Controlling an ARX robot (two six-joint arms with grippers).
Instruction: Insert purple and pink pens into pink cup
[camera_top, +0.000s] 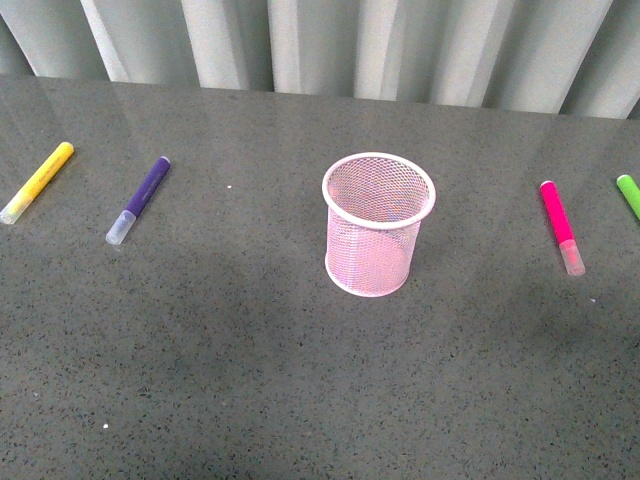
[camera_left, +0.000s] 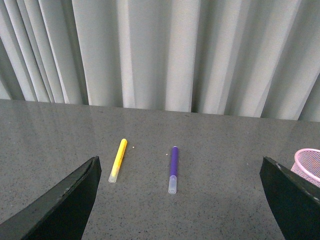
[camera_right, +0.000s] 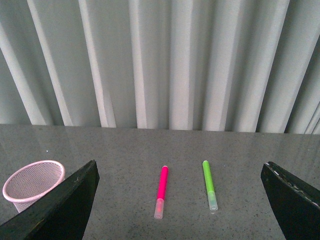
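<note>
The pale pink mesh cup (camera_top: 379, 224) stands upright and empty at the table's middle. The purple pen (camera_top: 139, 199) lies flat at the left, clear cap toward me. The pink pen (camera_top: 561, 226) lies flat at the right, cap toward me. Neither arm shows in the front view. In the left wrist view the left gripper (camera_left: 180, 200) is open and empty, with the purple pen (camera_left: 173, 169) lying beyond its jaws and the cup's rim (camera_left: 309, 165) at the edge. In the right wrist view the right gripper (camera_right: 180, 200) is open and empty, with the pink pen (camera_right: 161, 191) ahead and the cup (camera_right: 33, 184) to the side.
A yellow marker (camera_top: 37, 181) lies at the far left, beside the purple pen. A green marker (camera_top: 629, 194) lies at the far right edge, beside the pink pen (camera_right: 209, 184). A grey pleated curtain (camera_top: 330, 45) hangs behind the dark speckled table (camera_top: 250, 380).
</note>
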